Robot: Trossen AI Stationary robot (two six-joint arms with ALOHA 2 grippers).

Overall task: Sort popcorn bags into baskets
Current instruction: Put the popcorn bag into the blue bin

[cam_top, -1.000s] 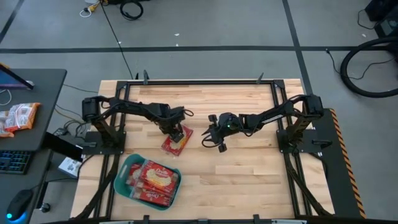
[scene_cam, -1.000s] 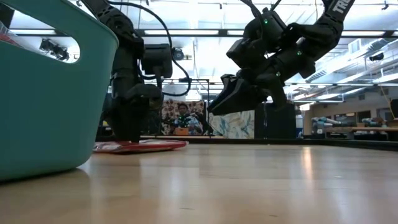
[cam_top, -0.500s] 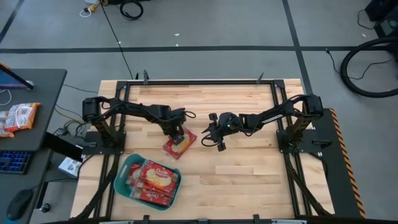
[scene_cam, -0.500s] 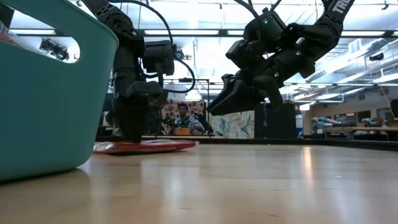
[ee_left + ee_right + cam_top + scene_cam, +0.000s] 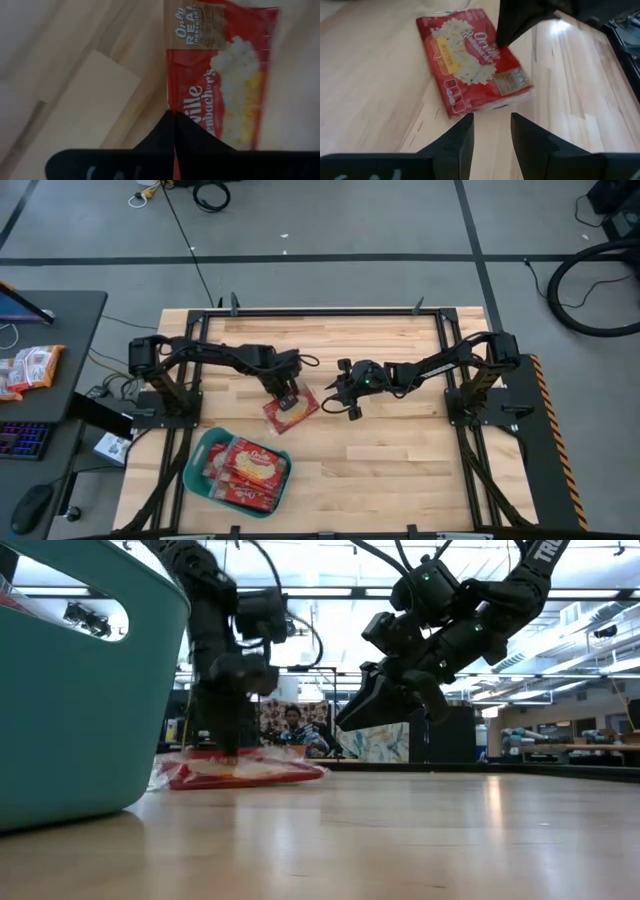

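One red popcorn bag (image 5: 291,411) with a cream-yellow panel lies near the middle of the wooden table; the right wrist view shows it too (image 5: 470,62). My left gripper (image 5: 288,391) stands over it, pointing steeply down, shut on its edge. My right gripper (image 5: 341,396) hovers open just right of the bag, clear of the table, its fingers (image 5: 457,137) aimed at the bag without touching it. The teal basket (image 5: 197,470) sits at the near left and holds several more popcorn bags (image 5: 250,467). My left gripper pinches the bag's long side edge (image 5: 171,102) between its two shut fingers (image 5: 512,25), about midway along that edge. The fingers come from above, pointing steeply down. The bag (image 5: 245,771) stays roughly flat with its underside on the table.
Black frame rails (image 5: 330,311) run along the table's far edge and both sides. A dark desk left of the table carries orange-and-white packets (image 5: 30,368). Bare wood lies to the right and near the front. In the low view, the basket's wall (image 5: 80,700) rises close at the left.
My left gripper has shut on the bag's edge and rolled a little. The bag has shifted slightly toward the table's right and now looks puffed up at the gripped edge instead of lying flat. My right gripper has turned slightly but stayed in place.
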